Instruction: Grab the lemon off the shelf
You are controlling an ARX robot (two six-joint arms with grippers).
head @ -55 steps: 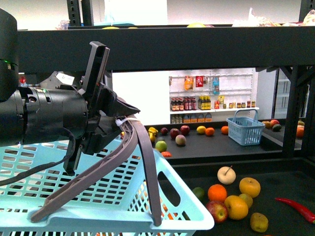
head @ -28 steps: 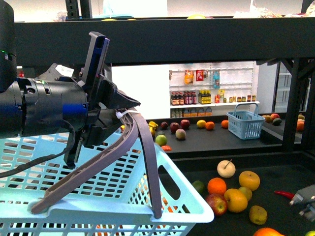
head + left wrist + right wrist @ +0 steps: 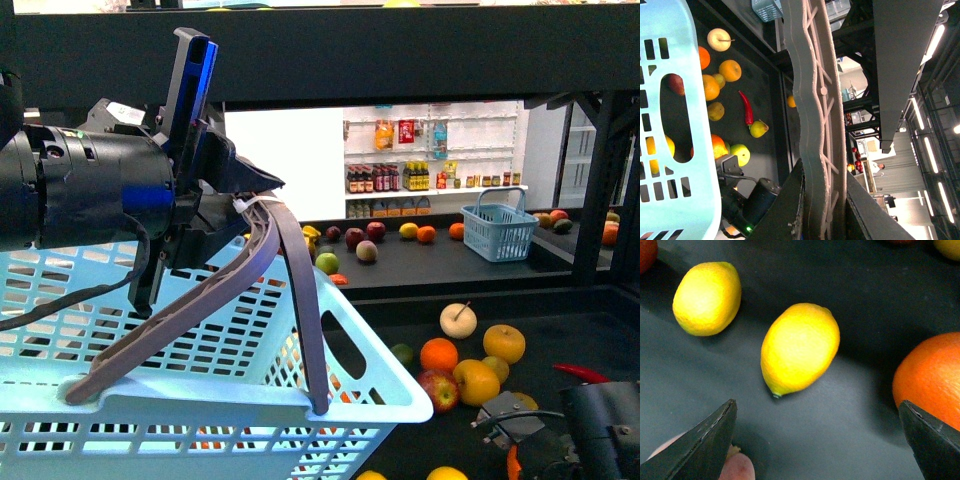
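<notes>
A: The right gripper (image 3: pixel 816 405) has come down into view. Only its tip was there a second ago.

B: Yes, it's over the shelf (image 3: pixel 865 285) deck, jaws spread wide, holding nothing. The lemon (image 3: pixel 800 347) lies on the deck between them, an orange (image 3: pixel 930 380) nearby. I'd say the grab comes next. The left gripper's (image 3: pixel 250 200) jaws pinch the basket handle (image 3: pixel 303 310).

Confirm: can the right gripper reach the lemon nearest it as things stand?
Probably yes. The right gripper is open, and the lemon lies bare on the shelf just ahead of it, with nothing between.
</notes>
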